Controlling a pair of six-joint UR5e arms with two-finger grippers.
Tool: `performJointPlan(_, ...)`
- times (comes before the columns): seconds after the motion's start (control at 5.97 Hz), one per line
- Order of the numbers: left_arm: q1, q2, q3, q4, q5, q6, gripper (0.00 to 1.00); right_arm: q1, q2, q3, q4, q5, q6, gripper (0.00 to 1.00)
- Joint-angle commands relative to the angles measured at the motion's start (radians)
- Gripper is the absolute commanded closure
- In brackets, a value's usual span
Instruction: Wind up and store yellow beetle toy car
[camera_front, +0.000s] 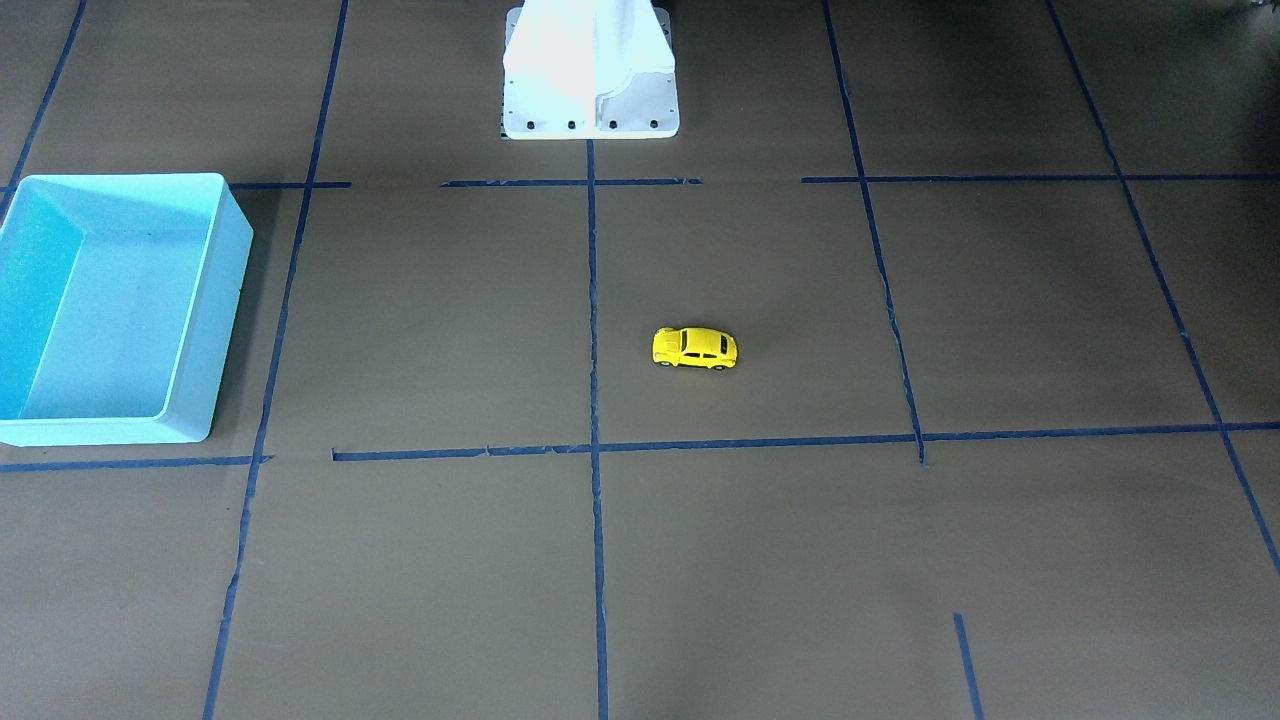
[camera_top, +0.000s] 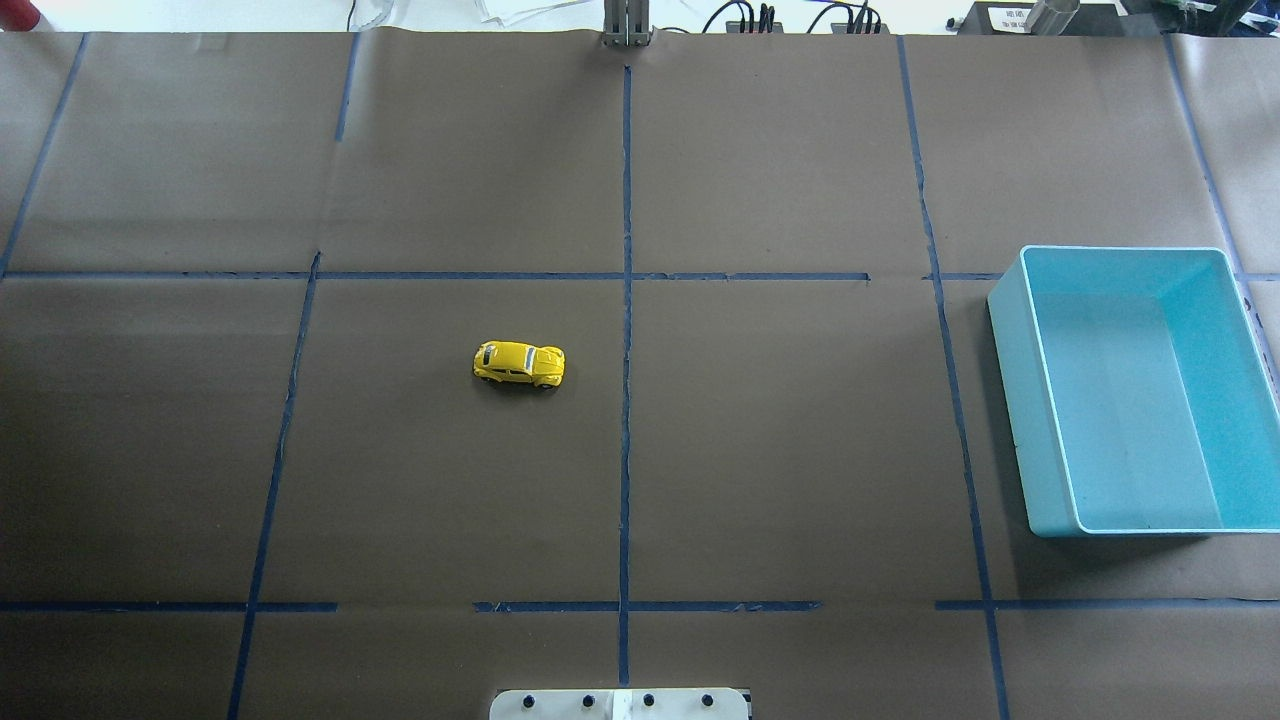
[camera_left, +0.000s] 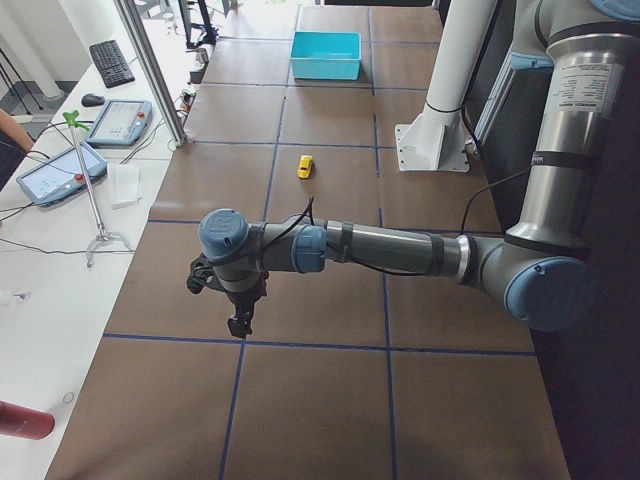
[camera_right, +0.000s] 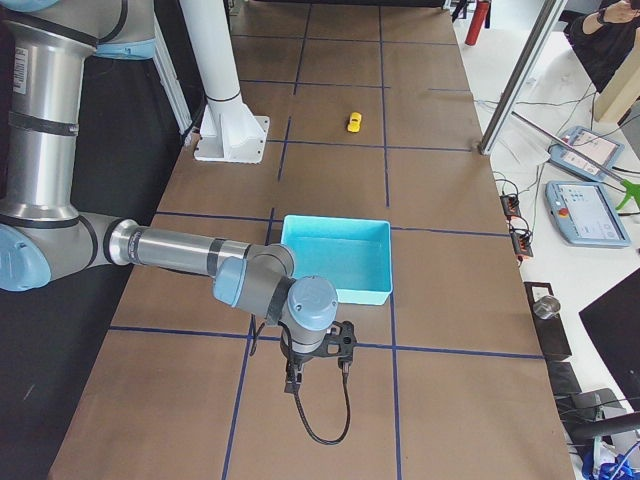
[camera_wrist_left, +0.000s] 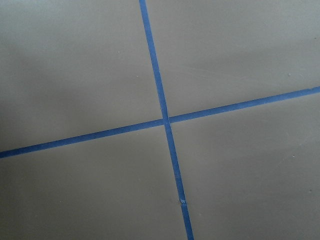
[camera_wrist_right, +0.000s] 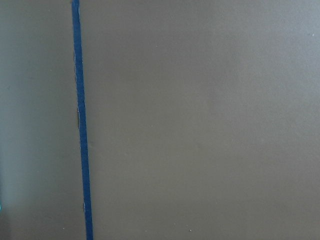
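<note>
While the left gripper (camera_left: 240, 322) and right gripper (camera_right: 318, 368) are hanging far off, and I cannot tell if their jaws are spread or pressed together, the yellow car (camera_top: 519, 364) is sitting near the middle of the table (camera_top: 800, 450) on its wheels. It is looking light, hard and smooth, so pinching its two sides seems best.

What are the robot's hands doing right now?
Left gripper: cannot tell open or closed; far from the yellow beetle toy car.
Right gripper: cannot tell either.
</note>
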Motion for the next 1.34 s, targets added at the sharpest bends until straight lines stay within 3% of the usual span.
performJointPlan(0.0,0.009,-0.008,-0.024,-0.003,-0.002,0.0,0.0,0.0,-0.003,-0.004,0.03,0.0,-0.006,0.0)
performJointPlan(0.33,0.067,-0.039,-0.056,-0.108,0.011,0.003,0.0,0.0,0.0,0.001,0.031,0.0,-0.007,0.0)
performJointPlan(0.67,0.206,-0.174,-0.076,-0.102,0.034,0.001,0.0,0.0,0.0,-0.001,0.031,-0.002,-0.009,0.0)
performJointPlan(0.84,0.359,-0.242,-0.056,-0.043,0.038,0.001,0.0,0.0,0.0,-0.001,0.031,-0.002,-0.009,0.0)
performJointPlan(1.17,0.476,-0.393,-0.08,0.007,0.153,0.006,0.0,-0.001,-0.001,-0.004,0.031,-0.005,-0.006,0.0)
